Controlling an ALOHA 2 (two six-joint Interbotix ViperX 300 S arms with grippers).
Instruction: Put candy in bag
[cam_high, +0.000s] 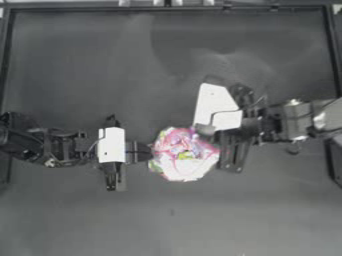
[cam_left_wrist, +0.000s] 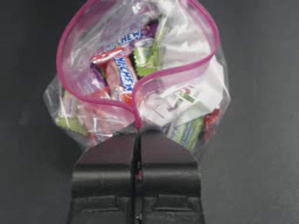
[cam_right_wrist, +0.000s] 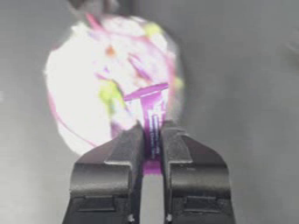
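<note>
Pinching the pink seal strip (cam_left_wrist: 139, 114) at the bag's near rim, the left gripper (cam_left_wrist: 139, 144) has its two dark jaws pressed together on the plastic, holding the mouth of the bag (cam_left_wrist: 140, 74) agape so that the wrapped sweets (cam_left_wrist: 125, 70) inside show through the opening. From above, the left gripper (cam_high: 148, 152) meets the bag (cam_high: 184, 154) at its left edge, its arm stretched level from the table's left side with the wrist straight. Across from it, the right gripper (cam_right_wrist: 153, 138) clamps the candy (cam_right_wrist: 153, 107), a slim purple-pink piece standing upright between closed jaws, poised just above the open bag (cam_right_wrist: 99, 87). In the overhead view the right gripper (cam_high: 204, 131) sits at the bag's upper right edge, its arm reaching in from the right side with the wrist bent down toward the opening. The bag rests near the middle of the dark table (cam_high: 167, 60), between the two arms.
</note>
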